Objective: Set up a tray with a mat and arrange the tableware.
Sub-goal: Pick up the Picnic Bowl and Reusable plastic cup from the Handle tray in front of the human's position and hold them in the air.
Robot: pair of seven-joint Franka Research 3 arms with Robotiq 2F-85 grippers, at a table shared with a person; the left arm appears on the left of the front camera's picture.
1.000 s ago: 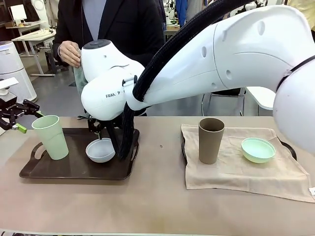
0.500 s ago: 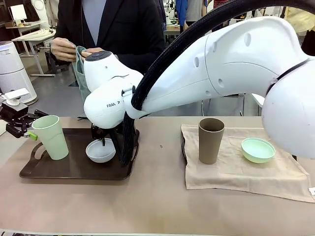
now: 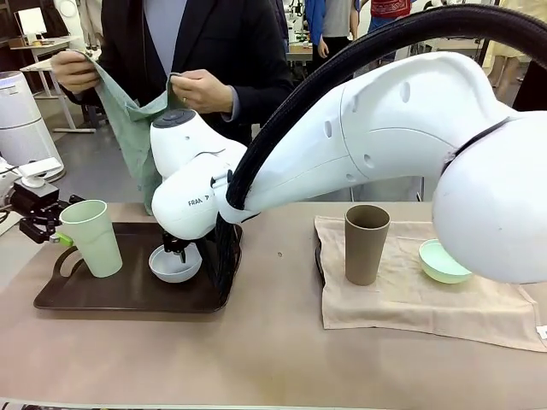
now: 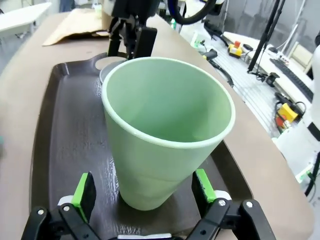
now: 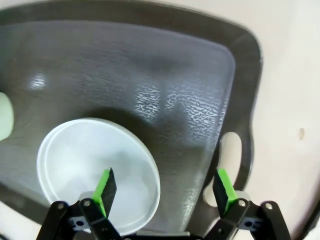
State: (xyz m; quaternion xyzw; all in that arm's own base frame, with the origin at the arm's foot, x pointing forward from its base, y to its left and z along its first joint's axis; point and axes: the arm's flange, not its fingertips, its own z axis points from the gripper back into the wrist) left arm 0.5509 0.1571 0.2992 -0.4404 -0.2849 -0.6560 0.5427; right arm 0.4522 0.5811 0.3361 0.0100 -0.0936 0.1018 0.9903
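Observation:
A pale green cup [image 3: 90, 237] and a white bowl [image 3: 175, 263] stand on the dark brown tray [image 3: 128, 295] at the left. My left gripper [image 3: 58, 231] is at the cup's left side. In the left wrist view the cup [image 4: 167, 135] stands between its open fingers [image 4: 84, 192], apart from both pads. My right arm reaches across, and my right gripper [image 3: 175, 246] hangs over the bowl. It is open [image 5: 162, 192], straddling the right rim of the bowl [image 5: 85, 165]. A taupe cup [image 3: 366, 243] and a mint bowl [image 3: 440, 265] sit on a beige mat [image 3: 419, 295].
The mat covers a second dark tray [image 3: 318, 256] at the right. Across the table a person holds up a pale green cloth [image 3: 128, 120] with both hands. My right arm's big white link [image 3: 385, 128] spans the middle and hides part of the mint bowl.
My left gripper has moved in around the green cup. My right gripper has come down closer over the white bowl. The person has lifted and spread the green cloth.

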